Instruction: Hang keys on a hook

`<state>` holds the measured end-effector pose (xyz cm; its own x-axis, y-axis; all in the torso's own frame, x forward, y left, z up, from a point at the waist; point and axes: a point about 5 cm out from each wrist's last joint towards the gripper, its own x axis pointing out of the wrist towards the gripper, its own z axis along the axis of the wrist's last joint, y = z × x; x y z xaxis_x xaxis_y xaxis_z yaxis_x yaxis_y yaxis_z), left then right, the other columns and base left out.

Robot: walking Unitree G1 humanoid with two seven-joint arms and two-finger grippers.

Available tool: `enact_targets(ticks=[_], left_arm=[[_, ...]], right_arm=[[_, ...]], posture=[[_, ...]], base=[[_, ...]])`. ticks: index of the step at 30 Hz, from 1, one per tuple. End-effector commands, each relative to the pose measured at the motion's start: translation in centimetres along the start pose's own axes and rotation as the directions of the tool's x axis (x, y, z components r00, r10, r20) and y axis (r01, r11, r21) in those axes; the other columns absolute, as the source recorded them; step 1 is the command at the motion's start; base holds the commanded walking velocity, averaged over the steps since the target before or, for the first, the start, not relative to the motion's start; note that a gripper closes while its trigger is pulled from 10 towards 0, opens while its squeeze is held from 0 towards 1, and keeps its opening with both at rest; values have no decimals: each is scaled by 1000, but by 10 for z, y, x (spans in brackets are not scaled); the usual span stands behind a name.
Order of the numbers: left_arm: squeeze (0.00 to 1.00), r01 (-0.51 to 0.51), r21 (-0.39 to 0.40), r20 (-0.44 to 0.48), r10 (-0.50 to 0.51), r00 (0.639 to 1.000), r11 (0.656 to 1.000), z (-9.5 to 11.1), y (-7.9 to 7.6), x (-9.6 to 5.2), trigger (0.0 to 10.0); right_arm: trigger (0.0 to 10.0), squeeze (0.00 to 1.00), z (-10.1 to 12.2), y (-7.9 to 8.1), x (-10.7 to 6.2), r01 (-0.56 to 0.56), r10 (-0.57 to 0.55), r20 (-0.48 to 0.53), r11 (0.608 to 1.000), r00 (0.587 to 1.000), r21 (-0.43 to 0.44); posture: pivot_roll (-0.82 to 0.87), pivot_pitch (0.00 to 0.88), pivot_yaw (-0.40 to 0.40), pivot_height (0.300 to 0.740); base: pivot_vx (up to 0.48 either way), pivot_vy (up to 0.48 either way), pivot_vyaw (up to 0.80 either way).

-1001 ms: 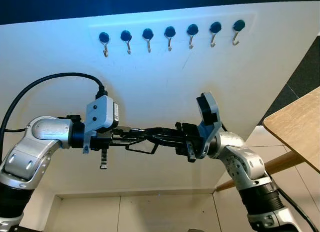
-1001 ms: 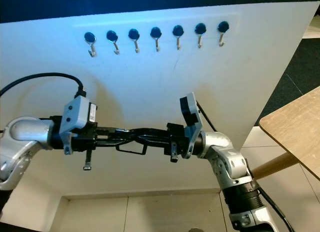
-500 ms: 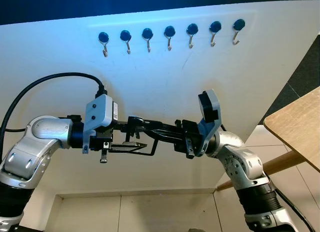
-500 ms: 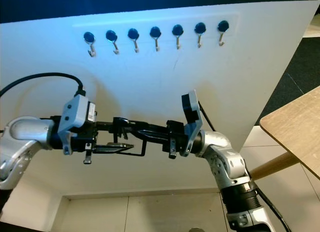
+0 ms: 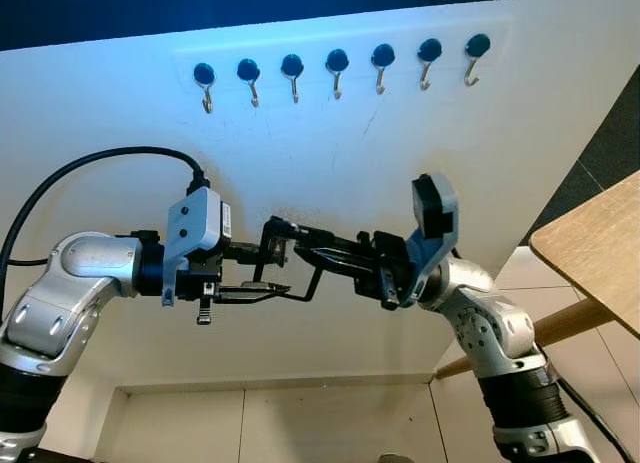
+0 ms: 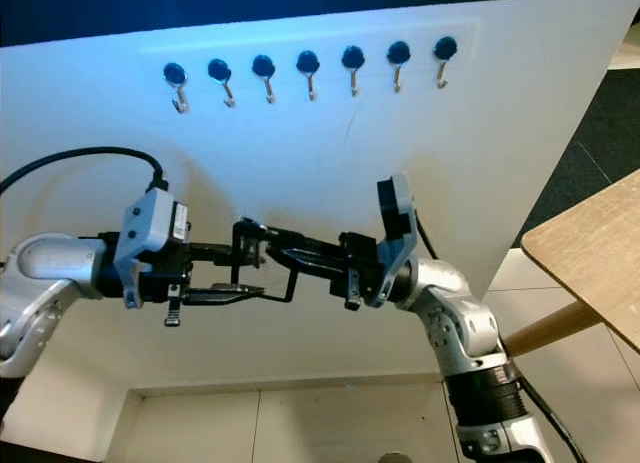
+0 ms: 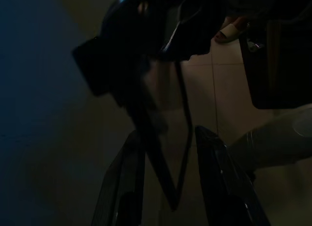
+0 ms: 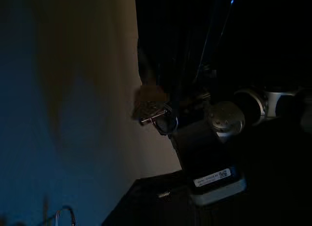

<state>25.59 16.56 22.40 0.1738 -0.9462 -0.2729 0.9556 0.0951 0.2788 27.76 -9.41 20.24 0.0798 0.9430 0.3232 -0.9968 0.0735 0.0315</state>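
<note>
Both hands meet mid-air below hook row. Left hand (image 5: pixel 262 284) fingers spread, released, nothing gripped. Right hand (image 5: pixel 285 245) fingertips clenched on keys (image 5: pixel 272 237), small dark bunch with ring, held between arms, well below hooks. Judgement: keys light, rigid metal, loose and swinging, slippery; best pinched at ring or fob so loop stays free. Behind: white board (image 5: pixel 300 173), hook row (image 5: pixel 336 69) near top.

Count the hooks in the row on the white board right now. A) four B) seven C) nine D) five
B, the left eye view shows seven hooks with dark round heads in one row along the top of the white board, all bare.
</note>
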Motion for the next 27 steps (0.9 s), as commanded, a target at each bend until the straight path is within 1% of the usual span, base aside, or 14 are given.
enact_targets(ticks=[1,2,3,6,7,8,20,21,22,23,24,26,27], left_arm=[[0,4,-16,18,-3,1000,1000,-2,1,1,4784],[0,6,-19,26,-6,1000,1000,-2,0,2,4784],[0,4,-19,39,-3,999,1000,-1,1,2,667],[0,-3,-19,54,4,999,1000,-1,2,2,824],[0,-8,-19,70,9,998,1000,0,2,2,667],[0,-21,-24,101,23,995,999,2,5,2,0],[0,-31,-32,155,36,987,999,3,5,0,0],[0,-35,-31,159,39,987,999,3,6,0,0],[0,-40,-31,164,45,985,999,4,6,-1,0],[0,-43,-30,168,48,985,999,4,7,-1,0],[0,-52,-30,178,56,983,998,5,8,-1,0],[0,-64,-31,191,68,979,997,6,10,-1,0],[0,-70,-32,198,75,977,997,6,11,-1,0]], right_arm=[[0,0,2,2,1,-14,14,15,1000,1000,6],[0,0,2,2,1,-16,16,14,1000,1000,6],[0,0,1,3,1,-19,19,14,1000,1000,8],[0,0,1,3,1,-23,23,13,1000,1000,11],[0,0,1,4,2,-27,26,11,1000,1000,13],[0,0,0,5,3,-33,33,9,999,999,17],[0,0,-2,5,4,-33,33,-2,999,999,18],[3882,0,-2,5,4,-30,30,-3,999,1000,16],[8510,0,-2,2,5,-6,6,-7,1000,1000,11],[8510,0,-2,0,5,12,-12,-10,1000,1000,8],[10000,0,-2,0,5,19,-19,-10,1000,1000,9],[10000,0,-2,-1,5,23,-23,-7,1000,1000,11],[10000,910,-1,-1,5,33,-33,-1,999,999,10]], posture=[[-76,95,100,740],[-76,95,100,740],[-80,90,99,740],[-80,90,99,740],[-80,90,99,740],[-81,85,95,740],[-83,77,92,740],[-83,77,92,740],[-83,77,92,740],[-83,77,92,740],[-83,77,92,740],[-85,82,92,740],[-85,82,92,740]], base=[[0,0,0],[0,0,0],[0,0,0],[0,0,0],[0,0,0],[0,0,0],[0,0,0],[0,0,0],[0,0,0],[0,0,0],[0,0,0],[0,0,0],[0,0,0]])
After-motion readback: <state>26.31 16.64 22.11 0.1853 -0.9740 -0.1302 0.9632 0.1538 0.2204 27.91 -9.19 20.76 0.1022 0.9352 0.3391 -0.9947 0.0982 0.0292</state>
